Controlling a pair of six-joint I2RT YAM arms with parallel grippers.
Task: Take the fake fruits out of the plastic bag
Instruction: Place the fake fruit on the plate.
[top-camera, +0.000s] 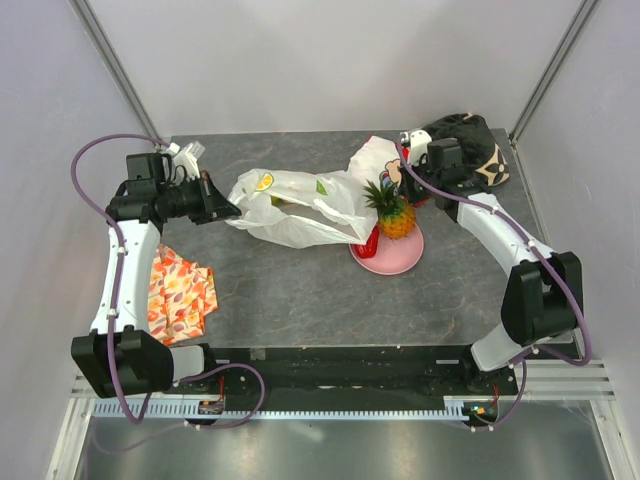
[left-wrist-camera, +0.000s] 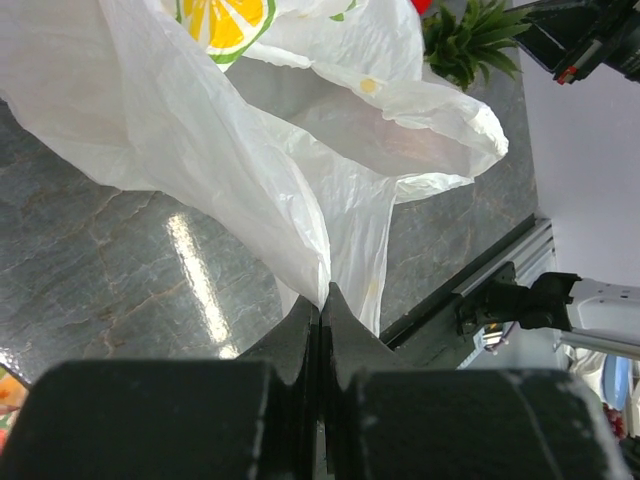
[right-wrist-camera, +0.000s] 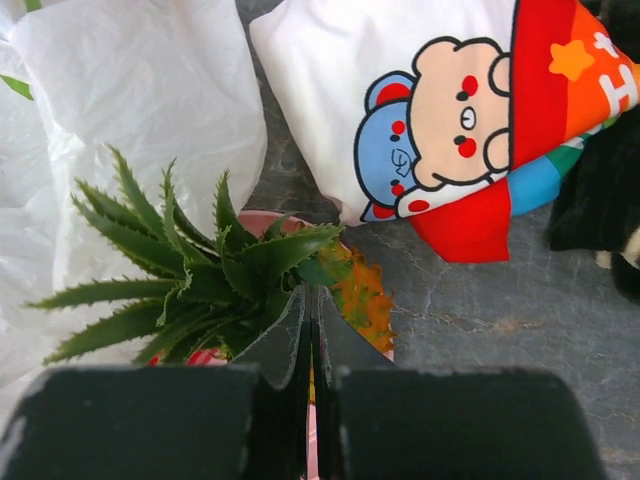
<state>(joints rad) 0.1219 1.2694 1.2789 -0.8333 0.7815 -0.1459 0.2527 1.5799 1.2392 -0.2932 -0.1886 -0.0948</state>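
Left gripper (left-wrist-camera: 320, 296) pinches an edge of the bag (left-wrist-camera: 230, 150). We see the right gripper (right-wrist-camera: 308, 302) pressed together at the pineapple (right-wrist-camera: 365, 300) on the plate (top-camera: 395, 260).

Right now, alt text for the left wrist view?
The left gripper has its jaws shut on a fold of the plastic bag, which billows up over the grey table. A lemon-slice print shows at top; the pineapple's green crown peeks in top right.

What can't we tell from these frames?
- Plastic bag: crinkled film hides whether any fruit is inside, every view.
- Red piece: top view, mostly covered by bag and pineapple; type unclear.
- Right gripper: right wrist view, shut; crown leaves hide whether it pinches one.
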